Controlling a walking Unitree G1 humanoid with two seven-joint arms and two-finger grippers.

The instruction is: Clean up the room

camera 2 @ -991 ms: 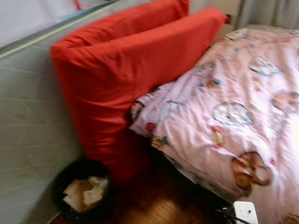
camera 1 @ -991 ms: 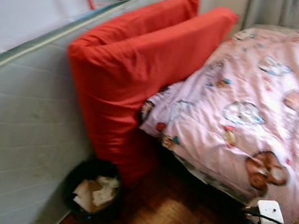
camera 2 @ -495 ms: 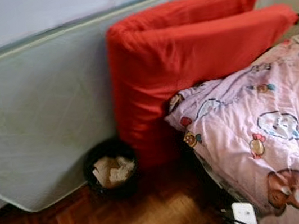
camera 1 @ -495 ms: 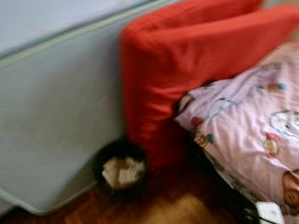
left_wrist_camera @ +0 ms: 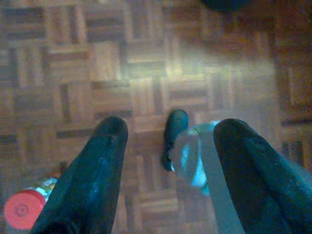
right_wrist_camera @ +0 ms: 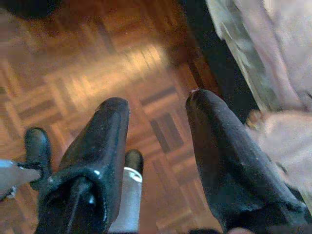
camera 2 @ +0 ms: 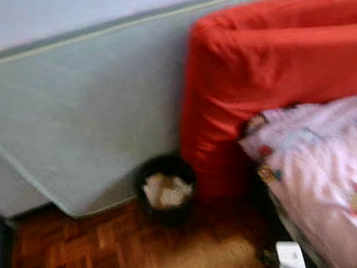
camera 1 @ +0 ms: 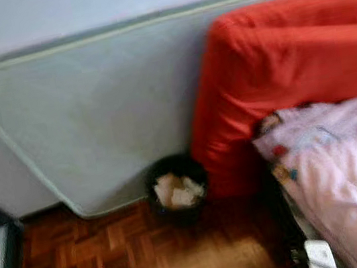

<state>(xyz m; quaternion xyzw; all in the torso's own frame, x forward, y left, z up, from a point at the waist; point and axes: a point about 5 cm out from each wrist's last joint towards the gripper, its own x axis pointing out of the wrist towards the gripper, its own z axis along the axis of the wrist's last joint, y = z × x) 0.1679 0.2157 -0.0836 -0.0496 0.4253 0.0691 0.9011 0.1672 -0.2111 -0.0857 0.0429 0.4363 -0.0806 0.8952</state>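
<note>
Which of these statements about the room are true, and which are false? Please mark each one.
1. The black waste bin holds crumpled paper. True.
2. The bin stands on top of the bed. False: it stands on the parquet floor, at the foot of the leaning grey mattress.
3. The big cushion is red. True.
4. The left gripper has its fingers shut on a bottle. False: its fingers are apart and hold nothing, above the floor.
5. The quilt on the bed is plain blue. False: it is pink with cartoon prints.
6. The right gripper is open, with floor seen between its fingers. True.
</note>
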